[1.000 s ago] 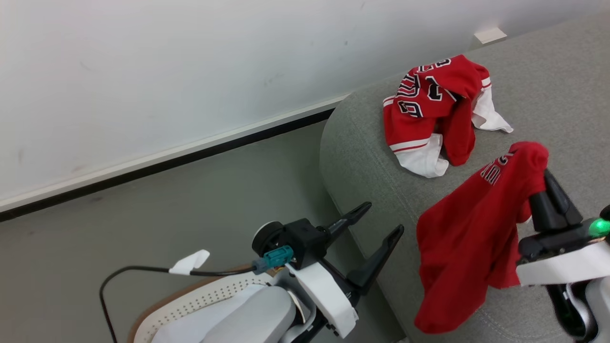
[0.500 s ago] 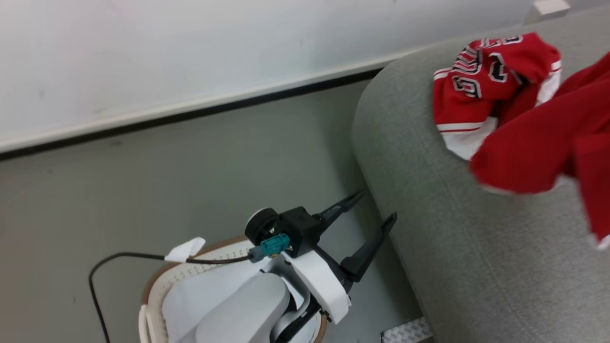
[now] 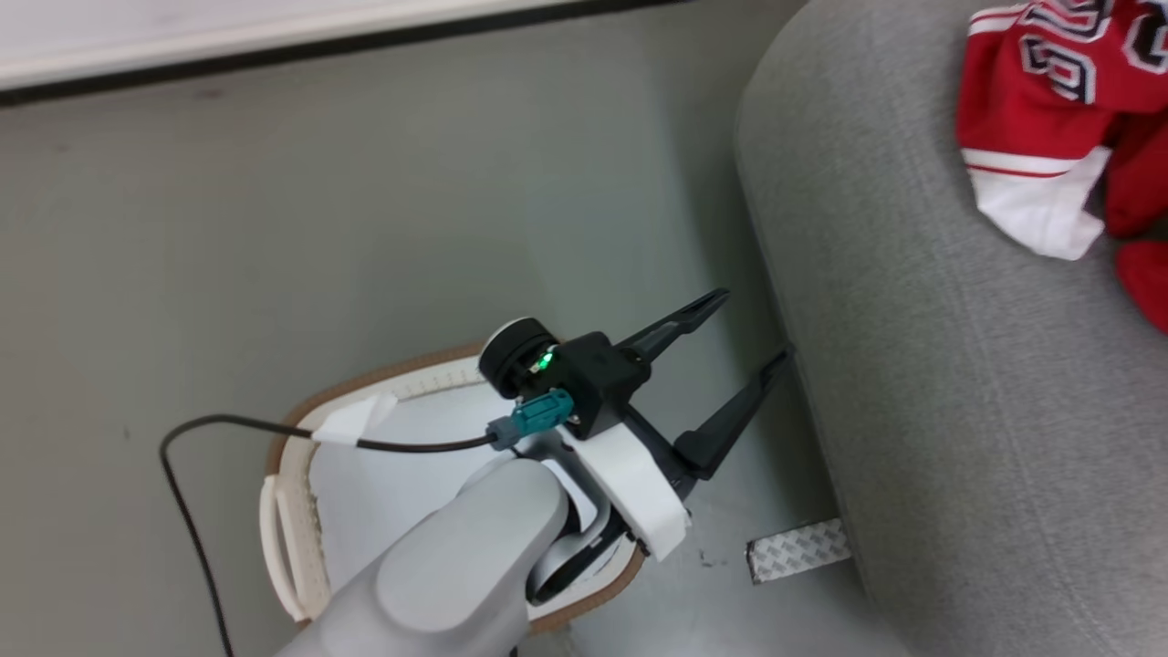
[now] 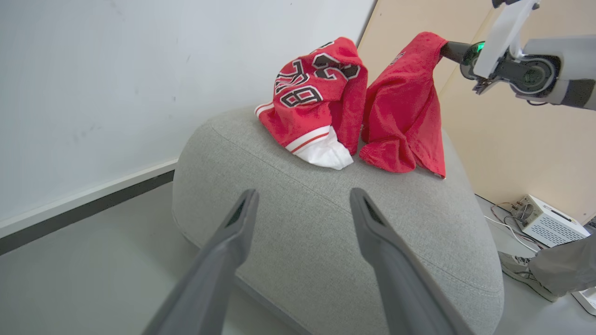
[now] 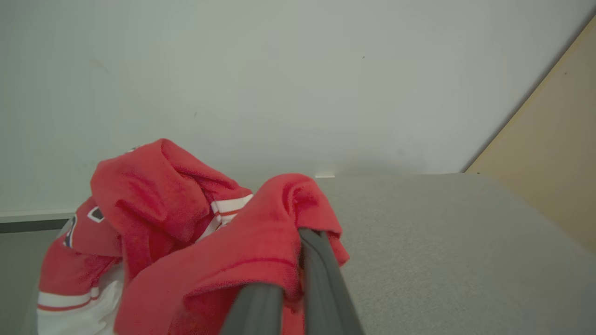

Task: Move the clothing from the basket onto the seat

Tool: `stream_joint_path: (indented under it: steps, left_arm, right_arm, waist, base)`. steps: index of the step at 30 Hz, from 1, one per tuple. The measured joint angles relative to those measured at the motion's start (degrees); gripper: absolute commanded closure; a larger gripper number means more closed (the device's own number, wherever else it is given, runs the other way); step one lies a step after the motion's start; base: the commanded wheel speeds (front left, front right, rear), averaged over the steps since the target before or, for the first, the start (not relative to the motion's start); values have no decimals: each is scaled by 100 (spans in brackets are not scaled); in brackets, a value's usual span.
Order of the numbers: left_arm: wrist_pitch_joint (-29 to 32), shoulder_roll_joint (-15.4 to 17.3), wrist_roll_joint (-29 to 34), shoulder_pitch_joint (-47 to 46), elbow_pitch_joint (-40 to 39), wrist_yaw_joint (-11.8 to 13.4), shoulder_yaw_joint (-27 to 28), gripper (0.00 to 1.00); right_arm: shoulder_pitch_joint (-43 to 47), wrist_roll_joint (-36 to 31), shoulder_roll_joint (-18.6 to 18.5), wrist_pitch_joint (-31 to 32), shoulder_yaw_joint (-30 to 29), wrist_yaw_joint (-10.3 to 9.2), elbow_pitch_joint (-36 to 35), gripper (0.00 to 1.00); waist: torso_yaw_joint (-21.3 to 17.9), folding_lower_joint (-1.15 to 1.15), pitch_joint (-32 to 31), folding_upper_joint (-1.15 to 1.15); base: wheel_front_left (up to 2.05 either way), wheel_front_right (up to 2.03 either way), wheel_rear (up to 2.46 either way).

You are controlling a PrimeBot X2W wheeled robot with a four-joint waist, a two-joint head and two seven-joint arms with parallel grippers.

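Red lettered shirt (image 4: 405, 107) is pinched tight in my right gripper (image 5: 307, 246), draping onto the seat (image 4: 326, 223) just right of the jersey (image 4: 312, 93) (left gripper (image 3: 752, 324) wide open, empty). If it snags on release, it'll drag off.

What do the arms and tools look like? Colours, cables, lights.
Left tool: two long dark tapered fingers on a black body with a green light, white wrist bracket, smooth grey forearm. A black cable with a white tape tag plugs in through a teal connector. Right tool: same dark, white and grey build, also green-lit.
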Motion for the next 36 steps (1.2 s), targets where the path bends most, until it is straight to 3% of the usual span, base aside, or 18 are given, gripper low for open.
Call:
stream_joint_path:
  steps: [7,9,10,12,13,14,15,24,30,36]
  left_arm:
    - [-27,-131,7,-167,8,-2,-101,0]
    - [-55,-144,5,-168,48,-8,-114,0]
    - [-68,-154,5,-168,64,-8,-118,0]
    - [-70,-169,2,-168,90,-8,-123,0]
    - [-74,-169,-1,-168,105,-9,-115,0]
    - [-77,-170,-12,-167,122,-9,-110,0]
    - [-78,-171,-14,-166,138,-9,-103,0]
    - [-105,-181,-123,187,221,-12,157,0]
    - [-111,-124,-177,648,135,-7,544,0]
    - [-111,-103,-176,1168,-71,29,1157,0]
  right_arm:
    - [-163,277,164,666,798,0,1109,100]
    - [-192,366,169,837,982,0,1299,83]
    - [-201,425,157,923,1066,0,1362,69]
    - [-209,521,133,1003,1222,0,1418,55]
    - [-216,561,122,1003,1280,0,1444,21]
    - [-225,613,101,1000,1345,0,1468,4]
    - [-231,656,76,1000,1408,0,1494,0]
    - [-202,1069,-37,1258,1993,0,1478,0]
    - [-172,1104,-338,1259,2323,0,1159,0]
    - [-118,1152,-519,901,2555,0,392,0]
  waist:
    - [238,0,399,0]
    - [261,0,396,0]
    - [267,-1,386,0]
    - [275,-1,356,0]
    - [276,-1,337,0]
    - [275,-1,312,0]
    - [272,-1,282,0]
    - [214,-1,-376,0]
    - [161,-2,-944,0]
    - [203,-3,-1746,0]
  base:
    - [0,0,0]
    - [0,0,0]
    - [0,0,0]
    - [0,0,0]
    - [0,0,0]
    - [0,0,0]
    - [0,0,0]
    - [0,0,0]
    - [0,0,0]
    - [0,0,0]
